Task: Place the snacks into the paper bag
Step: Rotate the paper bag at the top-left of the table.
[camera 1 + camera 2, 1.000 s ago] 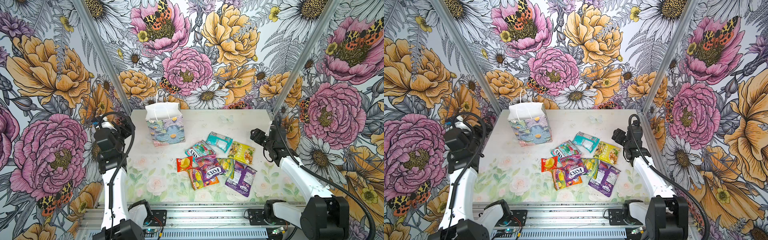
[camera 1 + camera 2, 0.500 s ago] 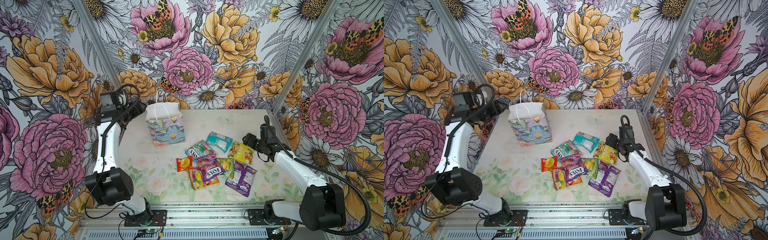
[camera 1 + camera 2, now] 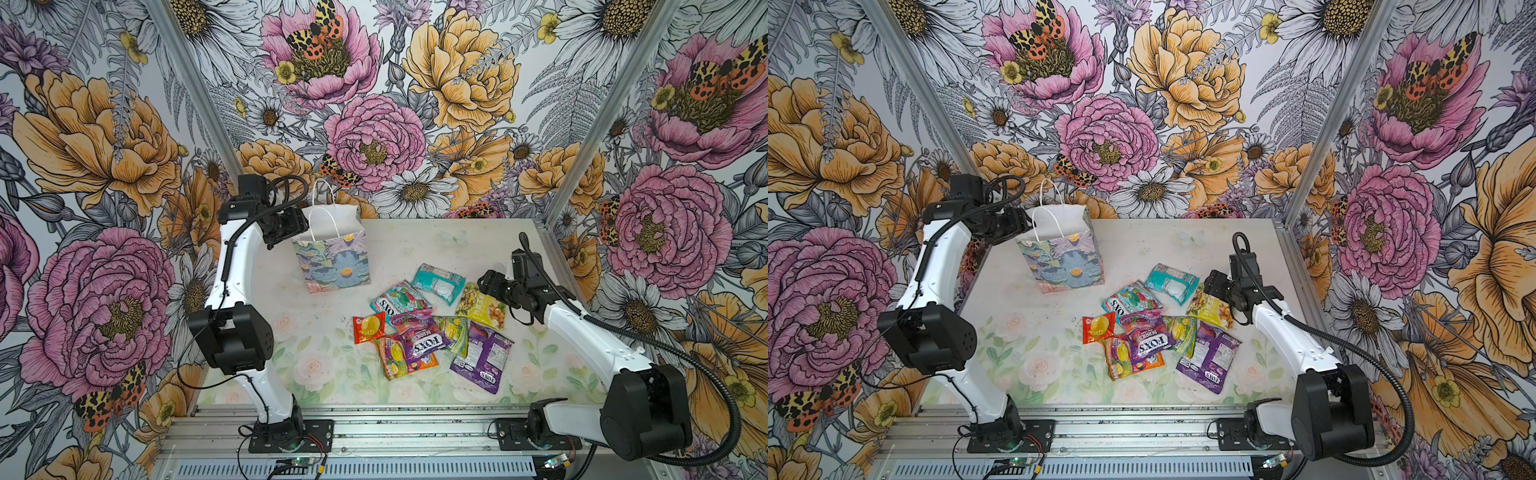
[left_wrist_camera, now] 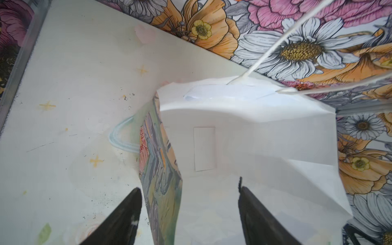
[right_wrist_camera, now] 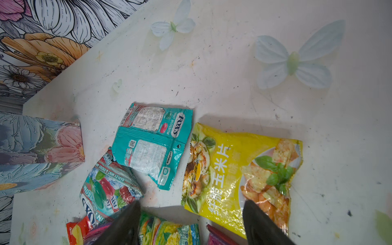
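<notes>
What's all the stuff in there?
paper bag: one, blue-green flowery, upright at the back
teal packet: one, teal, pile's far edge
teal-and-red FOX'S packet: one, teal-red, beside it
yellow chips packet: one, yellow, pile's right edge
red packet: one, red, pile's left edge
purple FOX'S berries packet: one, purple, on top
orange packet: one, orange, partly under that
green packet: one, green-yellow, mid-pile
big purple packet: one, purple, pile's near edge
table: one, white with pale flowers
flower wallpaper: three walls, pink-orange, around
left gripper: one, black, open, straddling the bag's wall
right gripper: one, black, open, by the yellow chips packet
</notes>
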Robot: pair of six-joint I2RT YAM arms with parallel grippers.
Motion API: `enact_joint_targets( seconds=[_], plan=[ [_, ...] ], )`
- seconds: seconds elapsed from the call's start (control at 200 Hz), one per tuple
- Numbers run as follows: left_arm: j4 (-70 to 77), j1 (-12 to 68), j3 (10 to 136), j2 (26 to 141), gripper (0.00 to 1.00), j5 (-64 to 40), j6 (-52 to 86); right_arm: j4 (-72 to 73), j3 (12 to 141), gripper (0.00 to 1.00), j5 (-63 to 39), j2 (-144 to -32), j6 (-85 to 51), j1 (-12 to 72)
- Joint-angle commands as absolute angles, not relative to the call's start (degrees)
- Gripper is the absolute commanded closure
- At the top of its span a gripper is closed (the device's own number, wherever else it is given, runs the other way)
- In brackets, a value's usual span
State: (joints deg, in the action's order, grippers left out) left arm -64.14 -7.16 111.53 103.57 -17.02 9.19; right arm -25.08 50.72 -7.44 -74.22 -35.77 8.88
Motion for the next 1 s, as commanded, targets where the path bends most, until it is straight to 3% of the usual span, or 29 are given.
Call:
enact_joint_targets(
  seconds=[0.0, 0.325, 0.56, 0.851, 0.921, 0.996],
  plan=[
    [-67.88, -6.25, 114.31, 105.91, 0.35, -13.98, 7.38, -25.52, 52.82, 0.23, -8.52, -75.08, -36.54, 9.96],
    [-68.37, -6.08, 111.59, 104.88, 0.70, -14.17, 8.87, -25.40, 55.73, 0.24, -10.66, -78.24, -35.95, 12.84],
    [-68.24, -5.76, 104.81, 97.86, 0.82, -13.43, 12.95, -25.33, 59.08, 0.24, -13.51, -82.70, -34.29, 15.81],
    [-67.22, -2.81, 93.03, 87.47, 0.73, -11.50, 19.18, -24.44, 63.59, 0.24, -16.70, -88.49, -32.89, 18.16],
    [-67.22, -2.59, 91.70, 85.59, 0.64, -11.90, 19.90, -24.26, 64.86, 0.24, -17.27, -89.76, -32.70, 18.40],
    [-67.20, -2.93, 91.62, 83.87, 0.46, -11.95, 20.11, -24.09, 66.18, 0.24, -17.89, -90.94, -32.65, 18.58]
  ],
)
